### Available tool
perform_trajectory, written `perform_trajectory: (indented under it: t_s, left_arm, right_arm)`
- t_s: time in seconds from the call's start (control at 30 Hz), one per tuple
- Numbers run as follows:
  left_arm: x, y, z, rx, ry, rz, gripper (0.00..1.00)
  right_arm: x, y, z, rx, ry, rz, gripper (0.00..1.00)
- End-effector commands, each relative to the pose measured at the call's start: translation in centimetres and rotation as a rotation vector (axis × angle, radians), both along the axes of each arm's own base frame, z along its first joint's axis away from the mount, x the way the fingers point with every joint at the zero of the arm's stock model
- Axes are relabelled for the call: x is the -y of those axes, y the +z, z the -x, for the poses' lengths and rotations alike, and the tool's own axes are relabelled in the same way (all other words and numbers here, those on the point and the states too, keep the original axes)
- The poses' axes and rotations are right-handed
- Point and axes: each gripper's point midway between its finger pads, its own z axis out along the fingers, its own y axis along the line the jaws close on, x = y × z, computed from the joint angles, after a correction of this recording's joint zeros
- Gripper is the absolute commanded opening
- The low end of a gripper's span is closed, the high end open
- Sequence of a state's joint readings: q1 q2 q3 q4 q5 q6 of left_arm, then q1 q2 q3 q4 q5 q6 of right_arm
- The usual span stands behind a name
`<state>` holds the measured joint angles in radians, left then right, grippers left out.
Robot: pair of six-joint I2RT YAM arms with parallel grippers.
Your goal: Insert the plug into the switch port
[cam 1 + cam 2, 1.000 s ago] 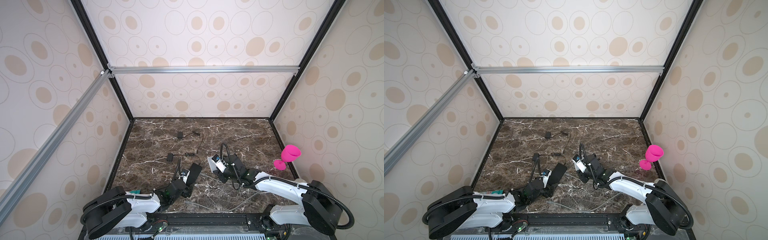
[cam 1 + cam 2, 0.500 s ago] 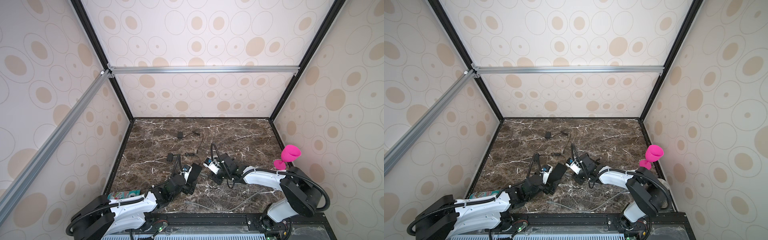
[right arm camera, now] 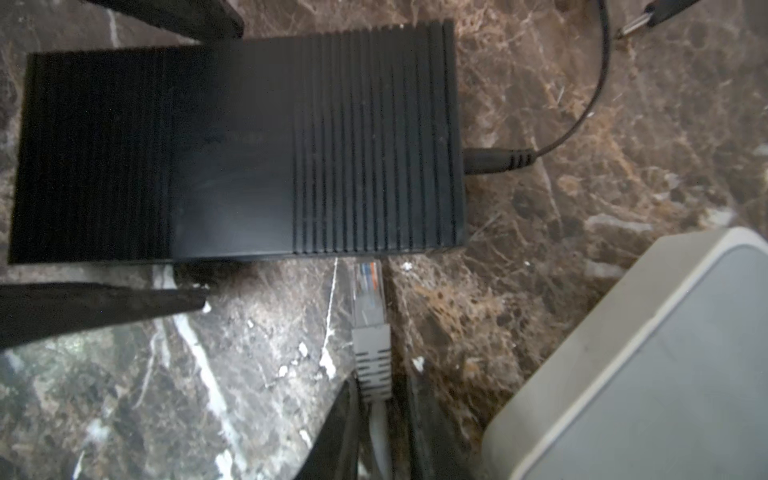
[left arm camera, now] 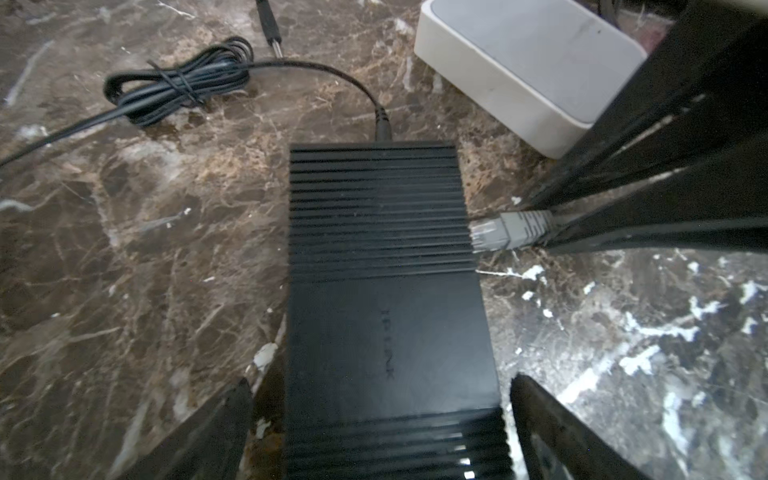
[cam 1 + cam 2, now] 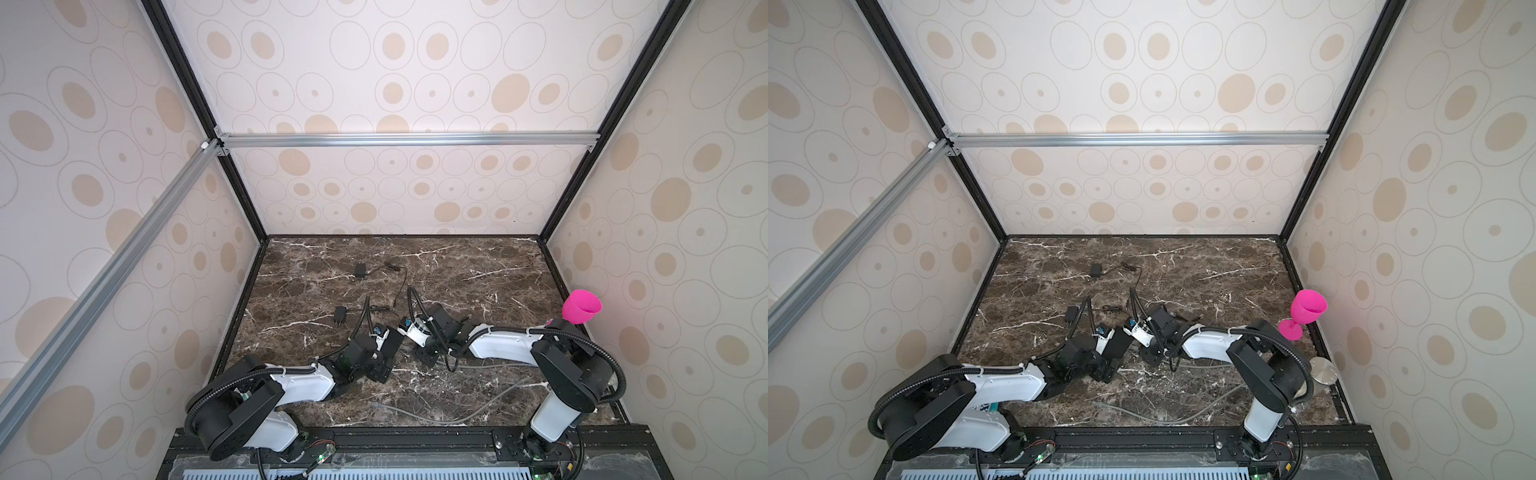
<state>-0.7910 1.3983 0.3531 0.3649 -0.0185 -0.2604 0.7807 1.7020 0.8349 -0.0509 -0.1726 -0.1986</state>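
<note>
The switch [image 4: 386,291] lay between the fingers of the left gripper [image 4: 380,380]; the RJ45 plug [image 3: 368,299] projected ahead of the right gripper [image 3: 376,399], just beside the switch.

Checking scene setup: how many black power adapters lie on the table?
2. The far adapter lies toward the back of the table; the near adapter lies nearer the front, further left. Others may be hidden.

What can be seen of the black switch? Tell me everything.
The black switch is a flat, rectangular, plastic-looking box with ribbed grooves at both ends and a smooth middle band with a faint logo. It lies flat on the marble table. A black power cord enters one short end. The grey plug reaches one long side; whether it is seated is unclear. The open left end effector straddles the other short end.
</note>
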Motion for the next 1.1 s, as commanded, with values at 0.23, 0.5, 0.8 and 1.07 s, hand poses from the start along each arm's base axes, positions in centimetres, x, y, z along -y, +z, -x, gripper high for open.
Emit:
perform_trajectory:
  t_s: [0.23, 0.5, 0.8, 1.07]
  left_arm:
    - [1.1, 0.5, -0.4, 0.014, -0.044, 0.039, 0.57]
    - [1.1, 0.3, -0.9, 0.013, -0.03, 0.009, 0.48]
    - [1.7, 0.4, -0.4, -0.009, -0.068, 0.033, 0.39]
    - [2.6, 1.0, 0.6, -0.042, -0.126, 0.072, 0.35]
  right_arm:
    - [-0.4, 0.7, 0.8, 0.008, 0.021, -0.043, 0.0]
    - [-0.1, 2.5, 1.9, 0.047, 0.041, -0.114, 0.0]
    - [-0.2, 2.3, 0.3, 0.072, -0.018, -0.086, 0.0]
    - [-0.1, 1.8, -0.6, 0.092, -0.044, -0.049, 0.0]
